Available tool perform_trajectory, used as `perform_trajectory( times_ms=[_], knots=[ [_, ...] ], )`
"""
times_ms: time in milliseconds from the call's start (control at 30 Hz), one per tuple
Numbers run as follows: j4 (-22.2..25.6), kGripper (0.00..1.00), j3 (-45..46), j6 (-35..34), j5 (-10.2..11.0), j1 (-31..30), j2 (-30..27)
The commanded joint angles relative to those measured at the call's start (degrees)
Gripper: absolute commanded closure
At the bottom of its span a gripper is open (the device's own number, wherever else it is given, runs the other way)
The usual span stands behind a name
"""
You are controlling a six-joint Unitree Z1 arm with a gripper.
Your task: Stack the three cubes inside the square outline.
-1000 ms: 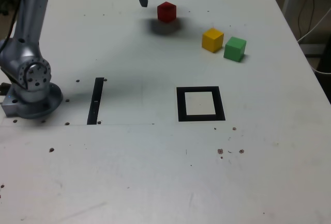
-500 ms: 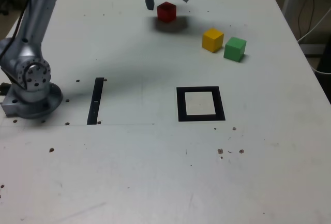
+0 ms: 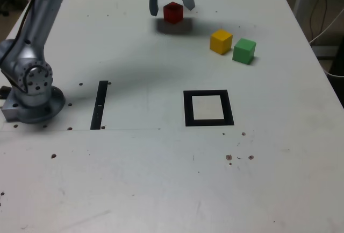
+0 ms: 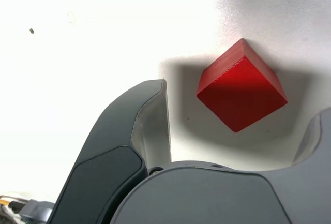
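Near: square outline (image 3: 188, 109), no cube inside | beyond: green cube (image 3: 244, 51) beside yellow cube (image 3: 221, 42) | far: red cube (image 3: 173, 13) on desk (image 3: 134, 174), between parted jaws, ungripped | likely light, stiff; grip opposite faces, not corners

The red cube (image 4: 241, 89) is sitting on the pale table (image 4: 93, 38), showing a corner between its faces. The gripper (image 4: 240, 107) is reaching toward it with jaws parted, one finger on either side, touching neither side of it. Shadow is falling around the cube, and a small dark speck (image 4: 31, 30) is marking the table well apart.
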Motion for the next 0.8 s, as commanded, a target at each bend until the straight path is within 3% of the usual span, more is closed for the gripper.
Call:
perform_trajectory(
  times_ms=[0,767],
  knots=[
    [0.54,0.08,-0.77,0.10,0.14,-0.03,1.21],
    [0.56,0.16,-2.55,0.54,0.62,-0.46,3.86]
  ],
)
